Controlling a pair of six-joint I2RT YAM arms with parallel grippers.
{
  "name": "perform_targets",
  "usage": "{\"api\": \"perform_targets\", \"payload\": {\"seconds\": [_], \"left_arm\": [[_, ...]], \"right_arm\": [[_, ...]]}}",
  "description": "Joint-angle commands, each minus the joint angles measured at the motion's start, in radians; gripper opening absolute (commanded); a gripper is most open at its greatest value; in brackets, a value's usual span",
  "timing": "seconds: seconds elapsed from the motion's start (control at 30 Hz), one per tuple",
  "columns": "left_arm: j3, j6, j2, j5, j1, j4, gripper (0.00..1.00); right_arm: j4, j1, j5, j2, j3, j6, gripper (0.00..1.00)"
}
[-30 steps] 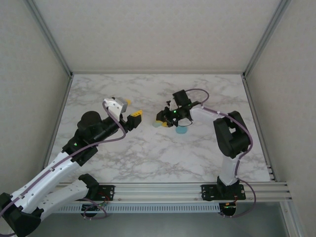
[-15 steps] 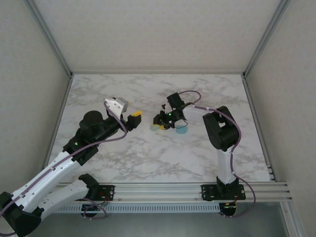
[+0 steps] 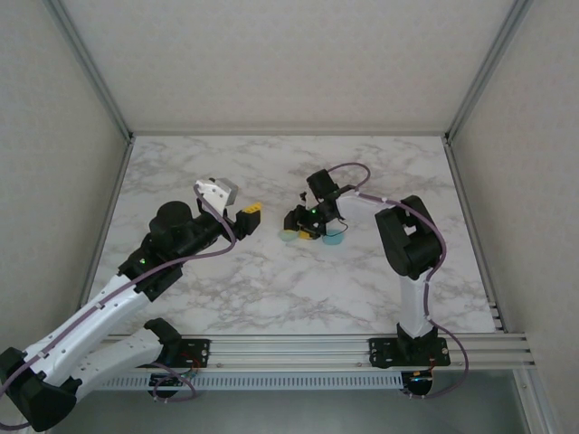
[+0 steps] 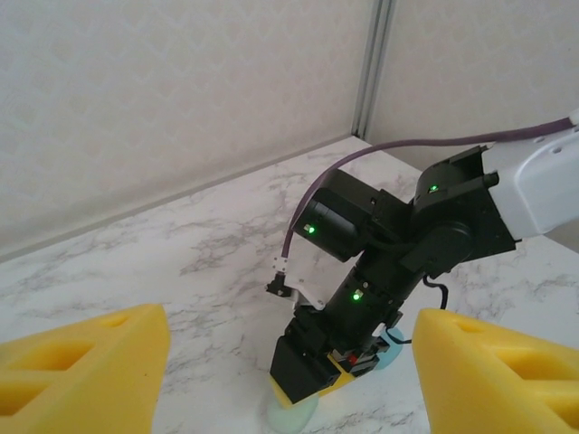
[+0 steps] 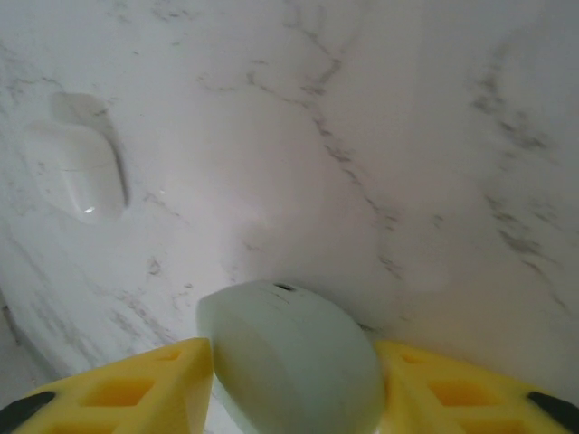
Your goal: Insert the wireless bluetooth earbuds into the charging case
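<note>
Right hand [image 5: 291,362] is opening just over the rounded pale green case [image 5: 285,325], which may squirt out across the desk [image 5: 380,136] if pinched; left hand [image 3: 249,215], high above the desk, stands wide, empty.

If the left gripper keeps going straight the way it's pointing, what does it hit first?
Probably the right gripper, which sits low around the pale green case; depth is hard to judge.

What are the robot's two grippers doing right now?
Left gripper: open, holding nothing.
Right gripper: opening just over the pale green pebble-shaped plastic case.
</note>
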Motion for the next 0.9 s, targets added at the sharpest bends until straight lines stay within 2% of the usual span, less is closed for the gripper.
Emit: {"api": "perform_targets", "payload": {"seconds": [0.0,0.13,0.2,0.27,0.33,0.43,0.5,0.57,0.67,0.77,0.8,0.87], "left_arm": [[0.025,-0.002,-0.012,-0.019,0.002,-0.013,0.73],[0.016,0.001,-0.017,-0.087,0.004,-0.035,0.79],[0.013,-0.001,-0.010,-0.124,0.006,-0.045,0.82],[0.005,-0.014,0.003,-0.190,0.011,-0.046,0.89],[-0.007,-0.027,0.015,-0.254,0.028,-0.047,0.99],[-0.032,-0.067,0.015,-0.325,0.090,-0.047,1.00],[-0.058,-0.118,0.011,-0.351,0.177,-0.045,1.00],[-0.089,-0.154,0.005,-0.364,0.264,-0.043,1.00],[-0.134,-0.174,0.000,-0.427,0.358,-0.043,1.00],[-0.171,-0.166,0.026,-0.447,0.444,-0.045,1.00],[-0.184,-0.164,0.036,-0.449,0.471,-0.041,1.00],[-0.208,-0.158,0.057,-0.424,0.519,-0.030,1.00]], "right_arm": [[-0.114,0.005,0.095,-0.080,0.038,-0.038,0.55],[-0.219,0.004,0.266,-0.208,0.069,-0.086,0.60],[-0.257,0.003,0.409,-0.299,0.070,-0.112,0.63],[-0.268,0.002,0.586,-0.401,0.048,-0.151,0.64],[-0.220,0.001,0.817,-0.538,-0.032,-0.185,0.68],[-0.083,-0.025,1.076,-0.729,-0.206,-0.275,0.75],[0.040,-0.060,1.173,-0.819,-0.327,-0.369,0.82],[0.088,-0.119,1.191,-0.867,-0.420,-0.422,0.93],[0.134,-0.232,1.167,-0.872,-0.517,-0.437,0.95],[0.348,-0.344,1.015,-0.871,-0.675,-0.495,0.96],[0.429,-0.368,0.944,-0.865,-0.726,-0.518,0.96],[0.559,-0.388,0.885,-0.834,-0.787,-0.532,0.96]]}}
